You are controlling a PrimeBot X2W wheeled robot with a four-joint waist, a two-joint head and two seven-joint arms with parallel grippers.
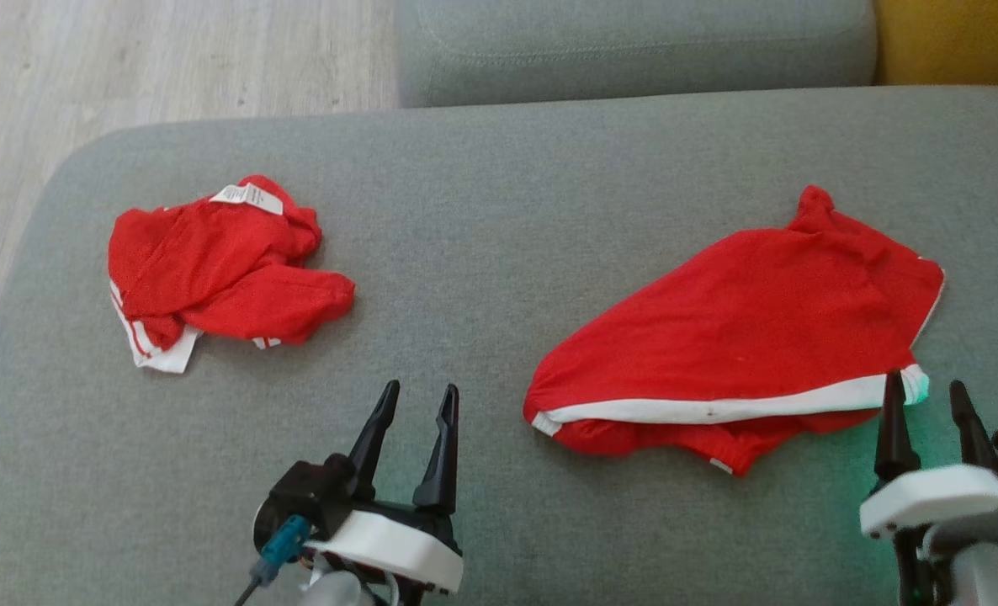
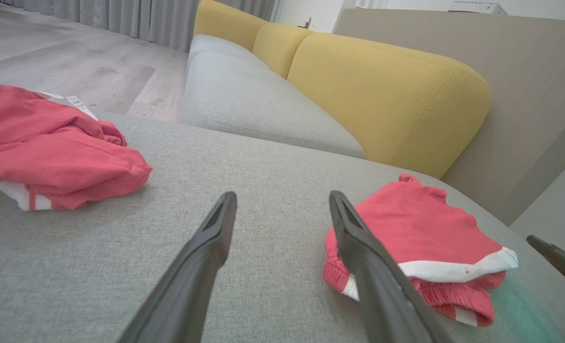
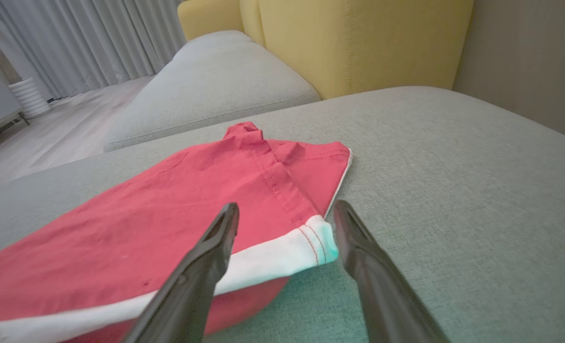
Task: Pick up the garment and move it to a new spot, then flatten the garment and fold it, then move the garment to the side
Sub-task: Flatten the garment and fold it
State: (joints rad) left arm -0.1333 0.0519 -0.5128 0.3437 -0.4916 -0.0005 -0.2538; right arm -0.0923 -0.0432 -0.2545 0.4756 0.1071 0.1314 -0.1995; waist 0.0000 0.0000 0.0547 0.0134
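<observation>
A red garment (image 1: 743, 337) with a white band along its near edge lies folded on the right of the grey sofa seat (image 1: 499, 168). My right gripper (image 1: 925, 380) is open at its near right corner. In the right wrist view that white corner (image 3: 311, 240) lies between the spread fingers (image 3: 287, 205), and nothing is gripped. My left gripper (image 1: 422, 387) is open over bare cushion, left of the folded garment (image 2: 420, 228); its fingers (image 2: 281, 195) hold nothing. A second red garment (image 1: 213, 269), crumpled with a white label on top, lies at the far left (image 2: 39, 147).
The seat's rounded left edge drops to a pale wooden floor (image 1: 129, 59). Another grey cushion (image 1: 634, 42) adjoins at the back, and yellow backrests (image 2: 382, 95) rise behind the seats. One right-gripper finger (image 2: 559, 262) pokes in at the left wrist view's right edge.
</observation>
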